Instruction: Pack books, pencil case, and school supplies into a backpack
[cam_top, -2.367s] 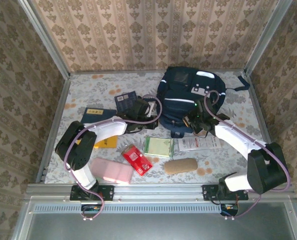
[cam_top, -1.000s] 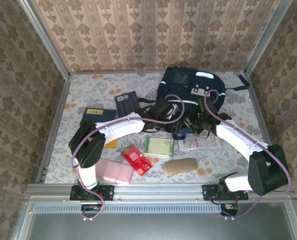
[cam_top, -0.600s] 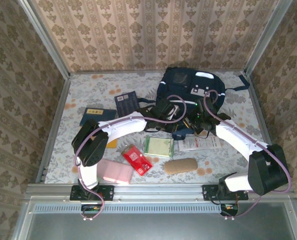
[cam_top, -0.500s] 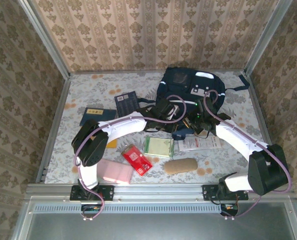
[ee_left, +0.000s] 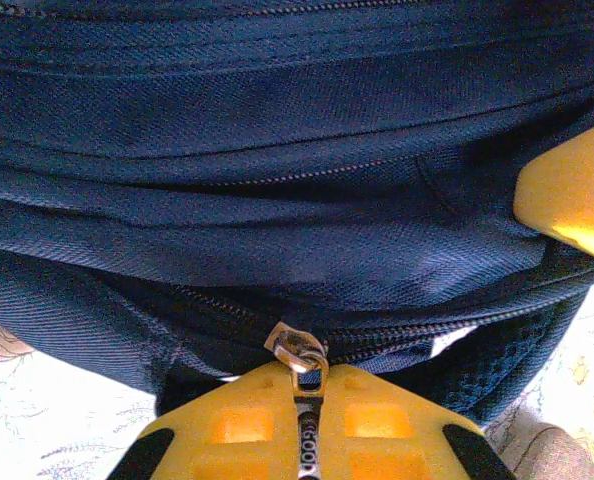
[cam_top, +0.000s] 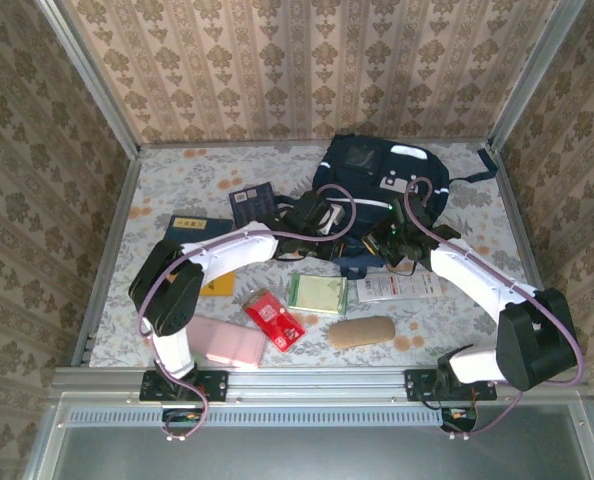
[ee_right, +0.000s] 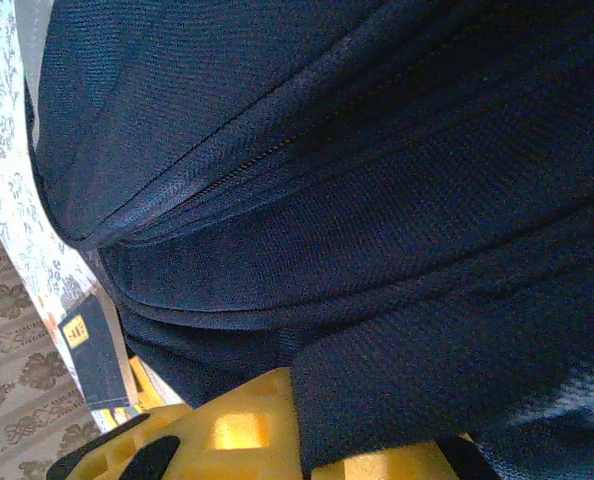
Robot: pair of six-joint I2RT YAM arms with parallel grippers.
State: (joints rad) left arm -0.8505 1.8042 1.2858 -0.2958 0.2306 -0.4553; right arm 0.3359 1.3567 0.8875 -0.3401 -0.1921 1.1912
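The navy backpack [cam_top: 377, 185] lies at the back of the table, its dark fabric [ee_left: 277, 150] close in front of my left wrist camera. My left gripper [cam_top: 333, 238] [ee_left: 310, 425] is shut on the metal zipper pull [ee_left: 299, 352] at the backpack's near edge. My right gripper [cam_top: 380, 248] [ee_right: 322, 440] is shut on the edge of the backpack's dark fabric. On the table lie the navy grid book [cam_top: 249, 203], the blue book [cam_top: 191, 224], the orange-yellow book [cam_top: 218, 287], the red packet [cam_top: 274, 318], the green pad [cam_top: 317, 294], the white packet [cam_top: 397, 287] and a tan pencil case [cam_top: 362, 332].
A flat pink case [cam_top: 223, 341] lies near the front edge by the left arm's base. Metal rails and patterned walls close in the table on three sides. One yellow finger of the right gripper [ee_left: 572, 195] shows at the right of the left wrist view.
My left gripper has closed onto the zipper pull and drawn a little to the left along the backpack's near edge. The right gripper has kept its hold and place.
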